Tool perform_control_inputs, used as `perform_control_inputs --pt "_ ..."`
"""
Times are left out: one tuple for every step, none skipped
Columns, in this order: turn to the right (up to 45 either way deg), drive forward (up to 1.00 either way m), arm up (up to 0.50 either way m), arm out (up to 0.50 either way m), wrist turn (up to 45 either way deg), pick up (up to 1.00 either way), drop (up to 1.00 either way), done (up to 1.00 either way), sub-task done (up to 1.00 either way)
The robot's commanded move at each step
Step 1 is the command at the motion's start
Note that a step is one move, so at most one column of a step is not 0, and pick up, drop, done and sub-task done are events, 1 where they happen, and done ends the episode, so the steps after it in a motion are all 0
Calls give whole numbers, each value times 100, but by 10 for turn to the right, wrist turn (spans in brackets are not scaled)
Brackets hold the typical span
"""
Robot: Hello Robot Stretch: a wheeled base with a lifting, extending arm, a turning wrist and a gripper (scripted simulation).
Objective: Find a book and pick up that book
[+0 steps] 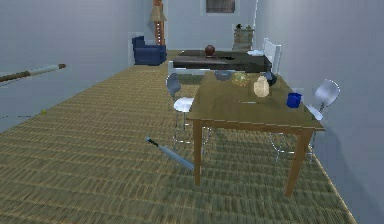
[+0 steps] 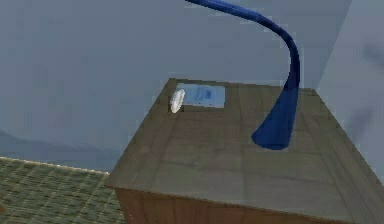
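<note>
- Book [image 2: 207, 95]: a flat pale-blue rectangle that lies near the far edge of the wooden cabinet top [image 2: 200, 160] in the arm side view.
- White object [image 2: 178, 101]: just beside the book's left edge.
- Blue lamp [image 2: 278, 125]: stands right of the book, apart from it.
- Gripper: state cannot be told.

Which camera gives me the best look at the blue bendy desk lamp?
The arm side view. There the blue lamp stands on the wooden desktop, with its base and its long curved neck both plain to see from close by. The forward view looks instead across the room toward a dining table.
</note>
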Motion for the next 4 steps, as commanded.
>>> perform_control_inputs --pt "0 0 50 0 0 0 0 0 0" --pt "0 0 38 0 0 0 0 0 0" --pt "0 0 0 48 0 0 0 0 0" --pt "0 0 0 0 450 0 0 0 0"
